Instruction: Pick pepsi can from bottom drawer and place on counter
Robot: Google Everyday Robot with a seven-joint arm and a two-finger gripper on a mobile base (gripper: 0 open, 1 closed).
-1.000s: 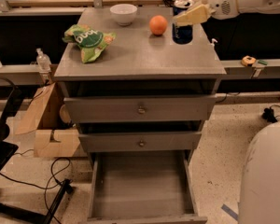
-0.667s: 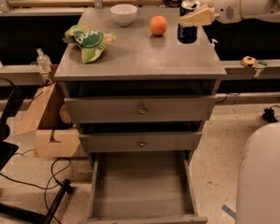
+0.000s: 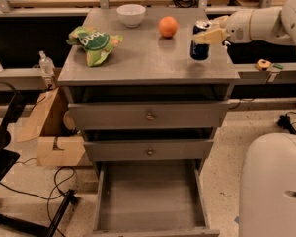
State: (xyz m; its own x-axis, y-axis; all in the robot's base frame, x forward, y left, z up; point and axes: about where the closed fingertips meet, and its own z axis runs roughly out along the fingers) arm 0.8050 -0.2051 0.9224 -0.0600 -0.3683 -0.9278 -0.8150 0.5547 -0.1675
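Observation:
The pepsi can (image 3: pixel 198 51) is upright at the right side of the grey counter (image 3: pixel 143 58), close to its right edge, with its base at or just above the surface. My gripper (image 3: pixel 206 33) reaches in from the right and is shut on the can's upper part. The bottom drawer (image 3: pixel 150 196) is pulled out below the cabinet and its grey floor shows nothing in it.
On the counter are an orange (image 3: pixel 167 26) just left of the can, a white bowl (image 3: pixel 130 15) at the back and a green snack bag (image 3: pixel 92 42) at the left. Two upper drawers are shut. Part of my white arm is at the lower right. A cardboard box (image 3: pixel 49 132) sits left of the cabinet.
My gripper has carried the can to the right and lowered it toward the counter near the right edge. Nothing else on the counter has moved.

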